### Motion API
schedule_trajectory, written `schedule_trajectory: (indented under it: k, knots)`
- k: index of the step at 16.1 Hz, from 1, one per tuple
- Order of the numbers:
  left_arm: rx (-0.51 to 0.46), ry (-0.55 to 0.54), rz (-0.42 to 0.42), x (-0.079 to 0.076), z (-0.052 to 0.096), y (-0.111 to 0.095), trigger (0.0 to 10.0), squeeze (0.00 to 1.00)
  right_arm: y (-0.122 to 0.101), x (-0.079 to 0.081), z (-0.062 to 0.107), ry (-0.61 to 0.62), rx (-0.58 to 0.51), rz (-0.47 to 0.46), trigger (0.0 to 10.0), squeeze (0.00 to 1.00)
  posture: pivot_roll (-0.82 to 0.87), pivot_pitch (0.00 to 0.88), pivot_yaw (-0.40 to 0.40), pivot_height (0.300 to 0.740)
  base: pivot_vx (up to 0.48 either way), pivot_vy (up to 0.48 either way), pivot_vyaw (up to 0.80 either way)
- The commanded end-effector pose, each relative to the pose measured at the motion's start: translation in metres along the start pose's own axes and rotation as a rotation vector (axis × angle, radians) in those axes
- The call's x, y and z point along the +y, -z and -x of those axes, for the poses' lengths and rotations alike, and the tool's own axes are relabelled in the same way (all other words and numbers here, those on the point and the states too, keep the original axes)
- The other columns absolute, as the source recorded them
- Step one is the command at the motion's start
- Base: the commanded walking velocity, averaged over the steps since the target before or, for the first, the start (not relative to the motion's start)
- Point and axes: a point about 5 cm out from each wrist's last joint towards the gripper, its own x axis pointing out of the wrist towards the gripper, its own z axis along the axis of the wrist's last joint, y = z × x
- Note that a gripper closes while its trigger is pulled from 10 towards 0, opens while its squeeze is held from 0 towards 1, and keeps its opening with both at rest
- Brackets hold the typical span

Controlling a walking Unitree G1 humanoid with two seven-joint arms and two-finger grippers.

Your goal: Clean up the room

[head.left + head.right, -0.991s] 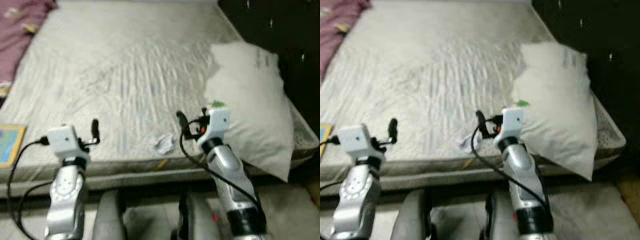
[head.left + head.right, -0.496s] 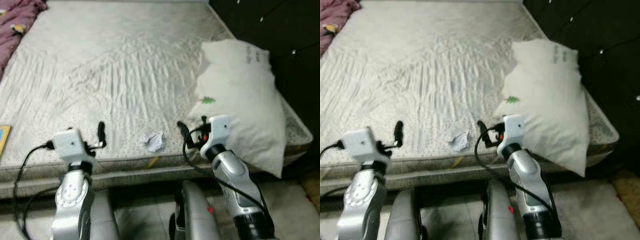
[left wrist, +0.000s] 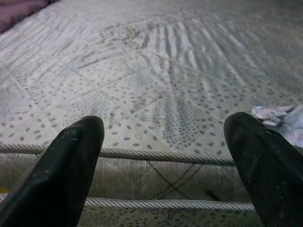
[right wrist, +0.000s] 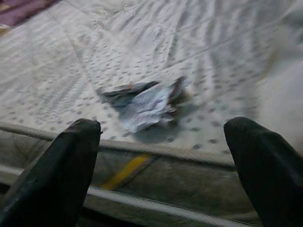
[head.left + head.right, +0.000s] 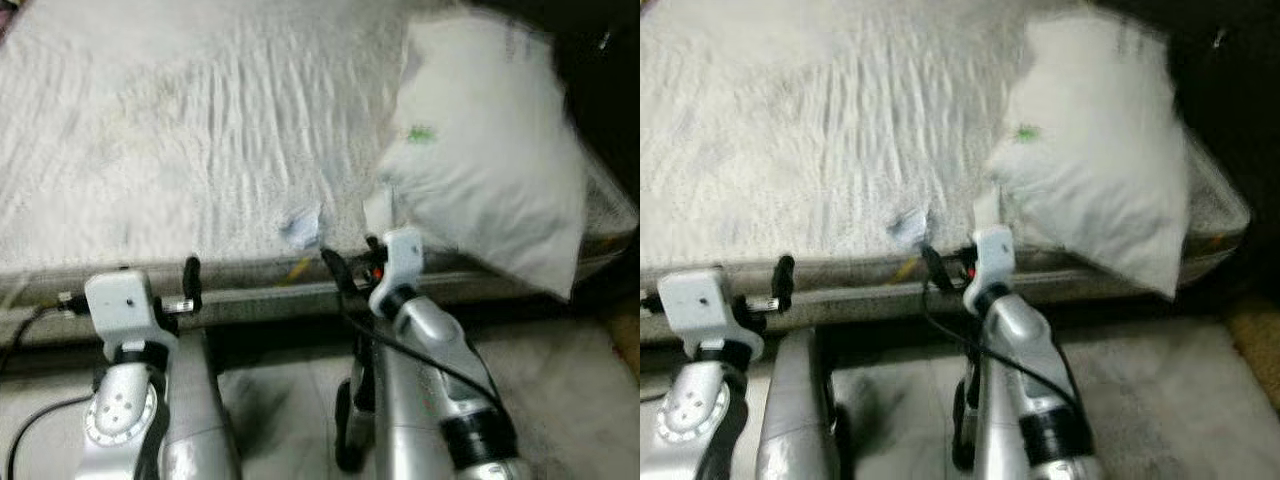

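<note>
While the robot stands at the near edge of the mattress [image 5: 150, 150], both arms are raised short of it and neither touches anything. On the left, the left gripper [image 3: 163, 161] has its fingers spread wide and empty, aimed at bare quilted surface beyond the piped edge. Right of it, a crumpled scrap of paper [image 4: 142, 101] lies on the mattress close to the near edge, apparently the item to be cleared. The right gripper [image 4: 161, 165] faces it directly, fingers wide apart, holding nothing, with the scrap framed between them but beyond the tips. Farther right, a white pillow [image 5: 485, 150] rests against the dark headboard side, near the scrap but not touching it.

Risks, as judged: the head views are blurred, so the robot may be unsteady and a reach could land short against the mattress edge. The scrap is light and low; closing fingers could push it away or pinch the cover instead. The pillow nearby could be nudged.
</note>
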Motion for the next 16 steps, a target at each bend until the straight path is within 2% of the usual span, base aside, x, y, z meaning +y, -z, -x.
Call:
schedule_trajectory:
  k: [1, 3, 5, 8, 11, 14, 16]
  knots:
    - [0.028, -0.008, 0.001, 0.002, 0.004, 0.003, 10.0, 0.0, -0.002, 0.003, -0.002, -0.023, -0.008, 0.004, 10.0, 0.0, 0.14, 0.286, -0.05, 0.497, 0.0, 0.0, 0.0]
    - [0.036, -0.041, -0.016, 0.005, 0.009, -0.002, 10.0, 0.0, -0.001, 0.015, -0.016, -0.082, -0.024, 0.034, 10.0, 0.0, 0.16, 0.298, -0.057, 0.487, 0.0, 0.0, 0.0]
    - [0.04, -0.043, -0.024, 0.004, 0.013, -0.004, 10.0, 0.0, -0.007, 0.016, -0.021, -0.084, -0.051, 0.027, 10.0, 0.0, 0.17, 0.313, -0.069, 0.487, 0.0, 0.0, 0.0]
    - [0.065, -0.053, -0.033, 0.002, 0.024, -0.003, 10.0, 0.0, -0.031, 0.011, -0.039, -0.032, -0.166, 0.078, 10.0, 0.0, 0.2, 0.327, -0.083, 0.487, 0.0, 0.0, 0.0]
    - [0.077, -0.058, -0.036, 0.001, 0.028, -0.003, 10.0, 0.0, -0.046, 0.011, -0.052, -0.018, -0.215, 0.065, 10.0, 0.0, 0.21, 0.322, -0.082, 0.487, 0.0, 0.0, 0.0]
    - [0.075, -0.036, -0.028, -0.005, 0.027, -0.005, 10.0, 0.0, -0.05, 0.021, -0.064, -0.045, -0.216, 0.069, 10.0, 0.0, 0.21, 0.326, -0.083, 0.487, 0.0, 0.0, 0.0]
    - [0.075, -0.028, -0.028, -0.007, 0.026, -0.005, 10.0, 0.0, -0.045, 0.036, -0.072, -0.09, -0.192, 0.083, 10.0, 0.0, 0.22, 0.322, -0.084, 0.487, 0.0, 0.0, 0.0]
